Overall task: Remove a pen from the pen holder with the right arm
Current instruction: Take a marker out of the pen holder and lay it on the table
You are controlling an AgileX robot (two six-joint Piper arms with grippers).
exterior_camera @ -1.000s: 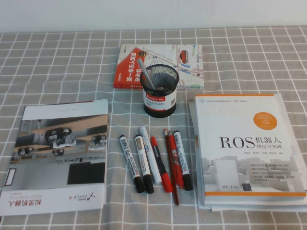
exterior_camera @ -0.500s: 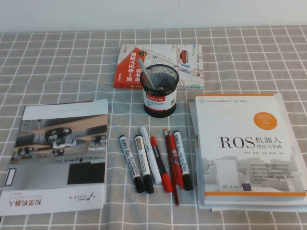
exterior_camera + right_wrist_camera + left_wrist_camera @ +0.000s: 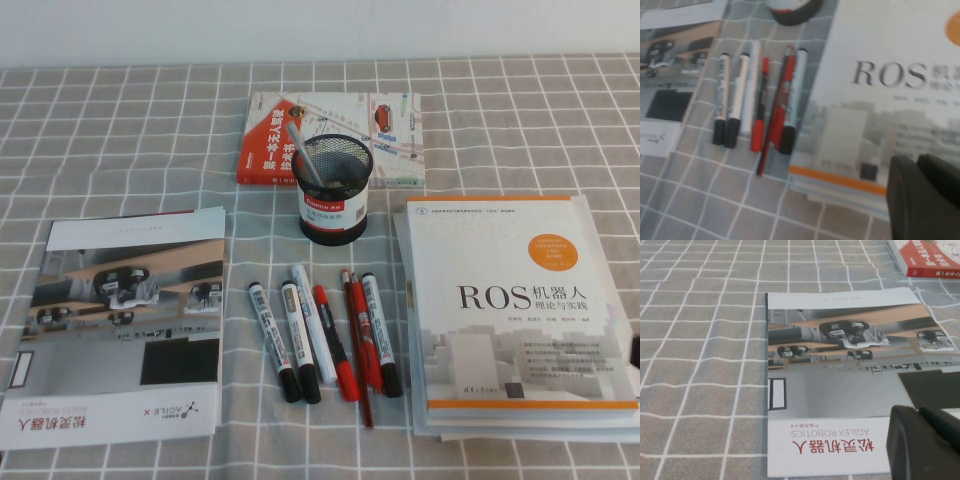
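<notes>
Grey checked cloth [image 3: 100, 130] spreads under everything; toward its far middle the black mesh pen holder [image 3: 335, 205] stands upright with one grey pen [image 3: 303, 152] leaning inside, a red book [image 3: 262, 150] just behind and a row of markers [image 3: 325, 335] in front. Over the ROS book [image 3: 520, 300], well apart from the holder, the right gripper [image 3: 918, 162] hangs clenched and empty, while the left gripper [image 3: 921, 412], also closed on nothing, hangs over the brochure [image 3: 840, 365].

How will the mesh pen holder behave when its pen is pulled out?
The pen holder looks light, nearly empty mesh, so it may tip or slide. Its pen leans on the rim, so an angled pull could drag it. Left gripper over brochure, right gripper over ROS book, both shut.
</notes>
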